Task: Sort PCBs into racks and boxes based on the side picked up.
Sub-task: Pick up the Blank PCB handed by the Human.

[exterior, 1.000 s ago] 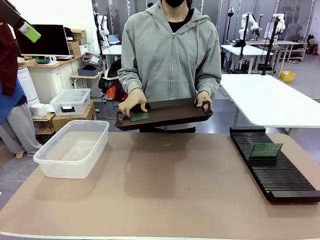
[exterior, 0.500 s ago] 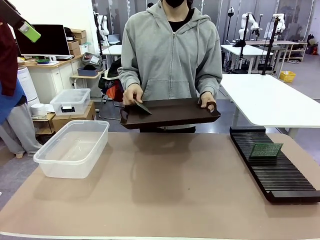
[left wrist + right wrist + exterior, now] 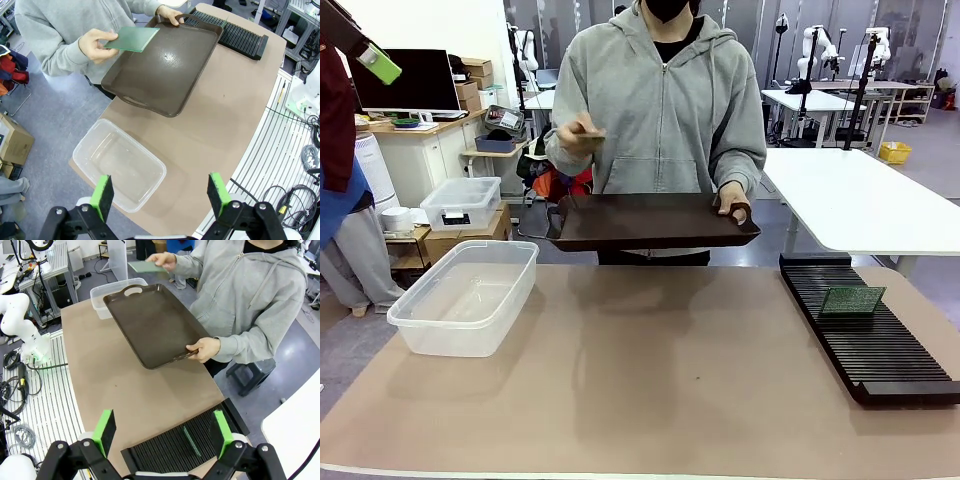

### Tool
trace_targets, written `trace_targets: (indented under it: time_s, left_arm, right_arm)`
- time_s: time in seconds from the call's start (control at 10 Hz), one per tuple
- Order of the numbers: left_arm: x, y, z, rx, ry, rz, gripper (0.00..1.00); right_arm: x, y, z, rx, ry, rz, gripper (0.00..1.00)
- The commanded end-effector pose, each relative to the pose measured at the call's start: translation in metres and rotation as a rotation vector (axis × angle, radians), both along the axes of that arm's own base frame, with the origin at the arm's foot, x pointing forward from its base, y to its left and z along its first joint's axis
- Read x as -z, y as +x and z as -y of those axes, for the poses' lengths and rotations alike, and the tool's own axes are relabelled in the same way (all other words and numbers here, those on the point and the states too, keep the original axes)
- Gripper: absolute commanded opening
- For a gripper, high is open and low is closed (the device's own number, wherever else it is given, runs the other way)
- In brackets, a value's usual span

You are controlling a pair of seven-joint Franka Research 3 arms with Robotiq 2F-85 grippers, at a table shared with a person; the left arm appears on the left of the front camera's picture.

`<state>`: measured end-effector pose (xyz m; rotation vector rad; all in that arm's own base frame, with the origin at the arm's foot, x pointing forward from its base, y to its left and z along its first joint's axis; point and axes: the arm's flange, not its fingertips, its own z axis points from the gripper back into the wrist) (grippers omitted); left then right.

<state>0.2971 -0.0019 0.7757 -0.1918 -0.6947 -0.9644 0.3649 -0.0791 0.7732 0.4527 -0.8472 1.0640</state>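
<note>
A person at the far side holds a dark brown tray [image 3: 650, 222] by one handle and lifts a green PCB [image 3: 588, 131] in the other hand at chest height, above the tray [image 3: 160, 65]. The left wrist view shows this PCB [image 3: 132, 38] plain green. Another PCB [image 3: 852, 299] stands upright in the black slotted rack [image 3: 865, 345] at the table's right. The clear box [image 3: 465, 297] sits bare at the left. My left gripper [image 3: 160, 194] hangs open high above the box [image 3: 120, 165]. My right gripper [image 3: 162, 434] is open high above the rack [image 3: 170, 452].
A green-padded fingertip [image 3: 380, 64] of my left gripper shows at the top left of the front view. A small lidded clear box [image 3: 460, 203] sits off the table behind the tub. A white table [image 3: 860, 200] stands at the back right.
The person's hand picked the PCB off the tray and raised it to chest height. The tray, now held by one hand, shifted slightly. Both grippers stayed open and still.
</note>
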Motion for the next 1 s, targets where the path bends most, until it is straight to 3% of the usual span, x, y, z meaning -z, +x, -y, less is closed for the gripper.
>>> trace_targets:
  time_s: [0.0, 0.9]
  left_arm:
    - [0.0018, 0.0, -0.0007, 0.01, -0.008, 0.0, 1.0]
    - [0.0018, 0.0, -0.0007, 0.01, -0.008, 0.0, 1.0]
  right_arm:
    - [0.0006, -0.0006, -0.0012, -0.006, 0.007, 0.001, 1.0]
    - [0.0006, -0.0006, -0.0012, -0.006, 0.007, 0.001, 1.0]
